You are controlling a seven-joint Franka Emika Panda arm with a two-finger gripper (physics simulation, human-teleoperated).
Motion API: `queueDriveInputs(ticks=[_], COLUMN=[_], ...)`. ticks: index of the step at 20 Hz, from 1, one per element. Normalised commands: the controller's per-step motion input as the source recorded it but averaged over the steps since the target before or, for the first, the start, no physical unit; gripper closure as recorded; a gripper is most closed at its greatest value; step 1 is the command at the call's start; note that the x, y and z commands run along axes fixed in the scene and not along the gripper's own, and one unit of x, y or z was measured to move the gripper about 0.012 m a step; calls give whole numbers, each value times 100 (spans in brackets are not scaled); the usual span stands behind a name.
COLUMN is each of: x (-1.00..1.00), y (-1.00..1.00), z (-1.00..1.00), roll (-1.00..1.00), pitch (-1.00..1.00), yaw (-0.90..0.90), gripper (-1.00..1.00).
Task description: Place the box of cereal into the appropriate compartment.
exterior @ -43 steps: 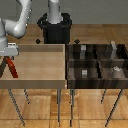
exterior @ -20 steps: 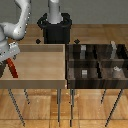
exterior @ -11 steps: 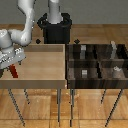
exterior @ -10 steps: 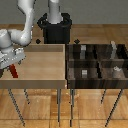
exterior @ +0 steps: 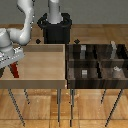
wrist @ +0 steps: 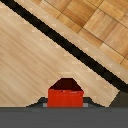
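One red cereal box (exterior: 15, 69) hangs tilted in the hand (exterior: 12, 62), pinched at its upper end, at the exterior view's left edge of the light wooden tray (exterior: 42, 70). Well apart, toward the exterior view's right, stands the dark four-part bin (exterior: 97, 61), with the tall grey block (exterior: 114, 49) in its far compartment (exterior: 117, 52).

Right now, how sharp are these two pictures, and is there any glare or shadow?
Exterior view: soft and blocky, with no glare, and the dark bin reads murky. Wrist view: sharper, evenly lit, with no visible shadow around the box of cereal.
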Motion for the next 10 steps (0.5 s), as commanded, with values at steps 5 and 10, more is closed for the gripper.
queueDriveInputs(ticks=[5, 10], x=[0, 0], y=[0, 0], z=[80, 100], roll=[0, 0], pitch=[0, 0], yaw=[0, 0], gripper=[100, 100])
